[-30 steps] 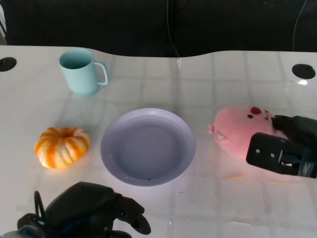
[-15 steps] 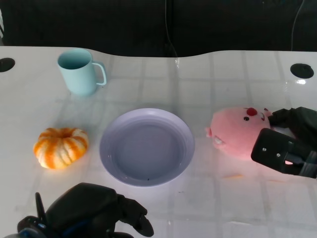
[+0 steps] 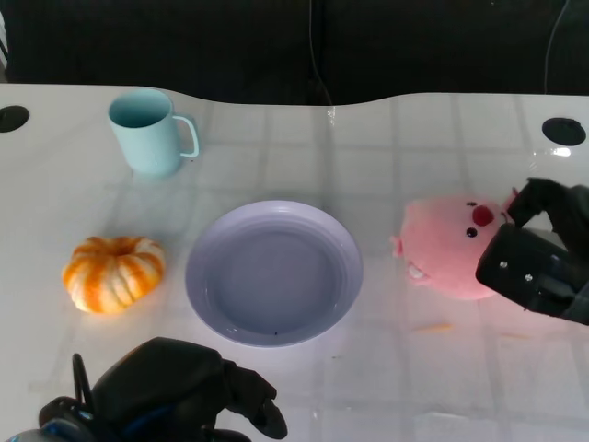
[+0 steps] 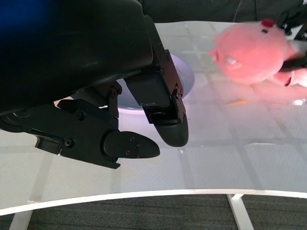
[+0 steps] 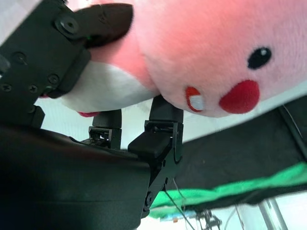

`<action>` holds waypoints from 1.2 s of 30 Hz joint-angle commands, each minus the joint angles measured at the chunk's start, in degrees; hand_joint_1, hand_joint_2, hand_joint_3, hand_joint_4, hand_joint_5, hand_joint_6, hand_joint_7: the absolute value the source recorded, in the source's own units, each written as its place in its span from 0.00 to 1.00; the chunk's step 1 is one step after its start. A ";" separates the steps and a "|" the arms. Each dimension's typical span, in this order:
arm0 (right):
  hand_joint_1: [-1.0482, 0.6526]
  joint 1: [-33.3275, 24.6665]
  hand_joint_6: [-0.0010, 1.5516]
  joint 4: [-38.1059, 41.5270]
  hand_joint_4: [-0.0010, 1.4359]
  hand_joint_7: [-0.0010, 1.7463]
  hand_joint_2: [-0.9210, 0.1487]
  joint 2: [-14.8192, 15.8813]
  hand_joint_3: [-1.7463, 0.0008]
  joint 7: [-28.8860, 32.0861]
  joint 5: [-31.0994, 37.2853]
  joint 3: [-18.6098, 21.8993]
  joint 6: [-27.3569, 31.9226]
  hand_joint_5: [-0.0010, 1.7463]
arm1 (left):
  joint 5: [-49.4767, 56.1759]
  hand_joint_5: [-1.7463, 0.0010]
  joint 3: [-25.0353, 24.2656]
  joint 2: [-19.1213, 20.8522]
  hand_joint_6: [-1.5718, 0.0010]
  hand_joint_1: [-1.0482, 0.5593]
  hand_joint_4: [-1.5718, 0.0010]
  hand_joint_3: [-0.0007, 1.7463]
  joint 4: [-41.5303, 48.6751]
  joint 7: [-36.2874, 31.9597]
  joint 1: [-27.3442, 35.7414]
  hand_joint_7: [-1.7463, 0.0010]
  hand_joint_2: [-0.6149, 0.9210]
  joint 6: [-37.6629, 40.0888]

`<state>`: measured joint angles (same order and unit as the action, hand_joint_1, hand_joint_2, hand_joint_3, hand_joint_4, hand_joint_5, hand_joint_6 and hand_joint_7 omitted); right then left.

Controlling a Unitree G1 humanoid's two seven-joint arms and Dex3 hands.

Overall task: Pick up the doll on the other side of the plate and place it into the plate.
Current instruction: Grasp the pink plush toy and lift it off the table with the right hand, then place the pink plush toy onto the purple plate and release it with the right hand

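A pink plush doll (image 3: 448,245) with a red nose lies to the right of the lavender plate (image 3: 273,273) in the head view. My right hand (image 3: 541,253) grips the doll from its right side, fingers wrapped over and under it. In the right wrist view the doll (image 5: 206,52) fills the frame between my fingers (image 5: 100,19). In the left wrist view the doll (image 4: 252,50) shows blurred and appears raised off the table. My left hand (image 3: 175,391) rests near the front edge below the plate, fingers curled, holding nothing.
A light blue mug (image 3: 147,132) stands at the back left. An orange-and-white pumpkin (image 3: 113,273) sits left of the plate. Two round holes (image 3: 563,131) are set in the table's far corners. A dark gap runs behind the table's back edge.
My right hand has closed around the doll and shifted it slightly right and up; the doll has turned, its face now pointing more toward the hand. The left hand stayed put.
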<state>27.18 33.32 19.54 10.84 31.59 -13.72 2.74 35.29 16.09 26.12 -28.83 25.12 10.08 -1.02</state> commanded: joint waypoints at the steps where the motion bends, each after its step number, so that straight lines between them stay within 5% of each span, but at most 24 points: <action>1: 0.51 -0.67 0.49 -2.61 0.63 1.00 0.51 -0.17 0.24 0.31 -1.32 1.65 0.52 1.00 | 0.18 0.30 -0.44 0.50 0.37 0.49 0.51 0.15 0.52 -0.41 -0.12 0.87 1.00 -0.20; 8: 0.54 -1.01 0.49 -10.15 0.64 1.00 0.54 -3.56 0.24 -2.36 -7.05 3.98 -0.62 1.00 | 0.66 0.30 -0.12 0.41 0.36 0.50 0.50 0.14 2.05 -1.49 -0.29 0.87 1.00 -1.65; 18: 0.57 0.49 0.51 -17.92 0.66 1.00 0.55 -9.63 0.23 -9.01 -8.40 0.85 1.89 1.00 | 1.24 0.32 0.37 -0.27 0.36 0.49 0.50 0.14 2.99 -1.52 -0.54 0.88 1.00 -1.96; 36: 0.56 10.43 0.52 -4.03 0.67 0.96 0.54 -20.26 0.29 -6.67 -4.17 -6.53 0.84 1.00 | 3.17 0.32 2.23 -1.94 0.34 0.50 0.47 0.13 3.58 -3.00 -0.48 0.89 1.00 -3.22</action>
<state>35.65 28.46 -0.62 3.32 27.53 -20.54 4.28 37.95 18.27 23.79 -25.62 22.95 9.78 -3.65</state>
